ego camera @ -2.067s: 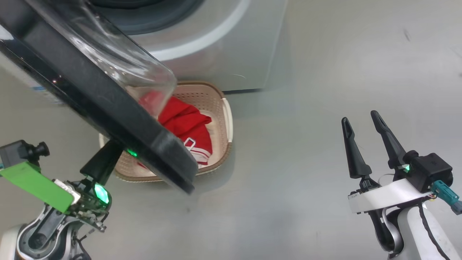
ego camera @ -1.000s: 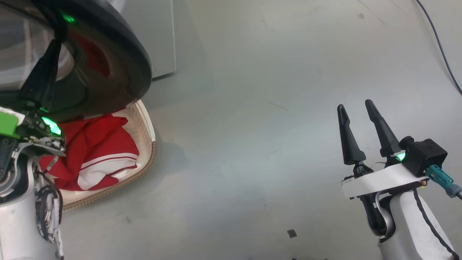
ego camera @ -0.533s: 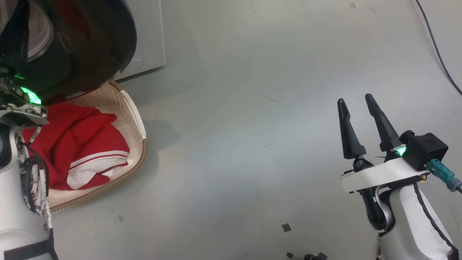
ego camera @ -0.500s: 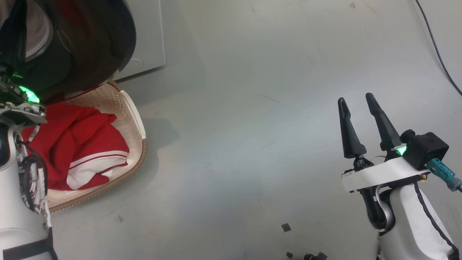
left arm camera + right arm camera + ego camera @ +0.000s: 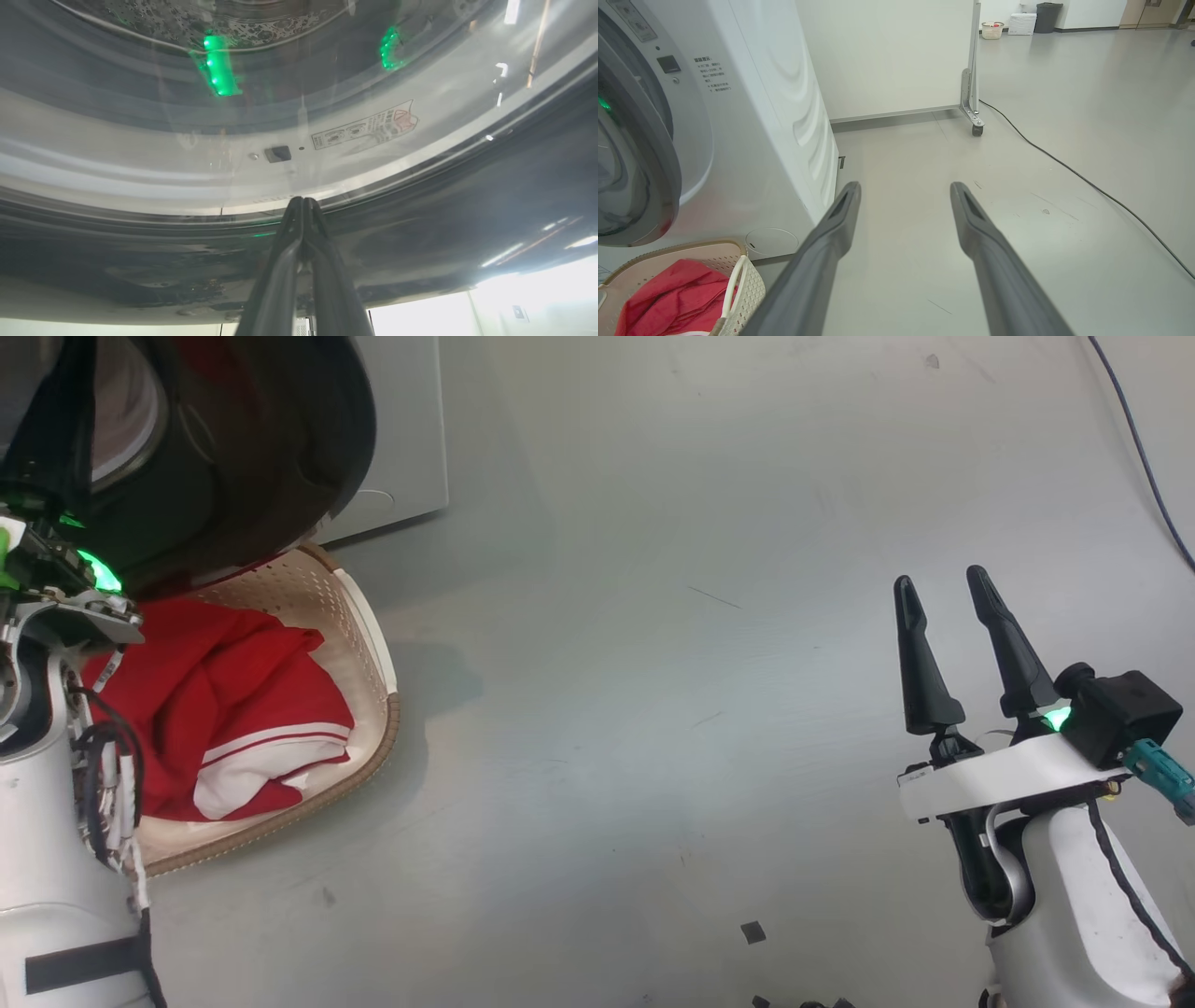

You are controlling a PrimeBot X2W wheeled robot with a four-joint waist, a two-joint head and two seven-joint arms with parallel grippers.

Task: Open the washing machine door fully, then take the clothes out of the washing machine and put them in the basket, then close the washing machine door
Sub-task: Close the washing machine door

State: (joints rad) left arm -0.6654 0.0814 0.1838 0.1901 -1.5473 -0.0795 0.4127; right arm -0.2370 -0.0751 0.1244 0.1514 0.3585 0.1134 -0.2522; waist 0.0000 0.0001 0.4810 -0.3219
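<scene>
Clothes [image 5: 224, 709] are lying in the basket [image 5: 317, 593] below the washing machine door [image 5: 280, 457], so seemingly only closing is remaining; left gripper [image 5: 302, 205], pinched shut, is pressing the door, right gripper [image 5: 941, 581] hanging wide, empty.

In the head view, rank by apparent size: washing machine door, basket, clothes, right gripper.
1. washing machine door and basket: about alike as seen. The door is cut off by the frame and nearer, so no ranking between them.
2. clothes, inside the basket.
3. right gripper.

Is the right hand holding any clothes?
No, the right hand is open and empty over the floor, while the clothes lie in the basket.
</scene>
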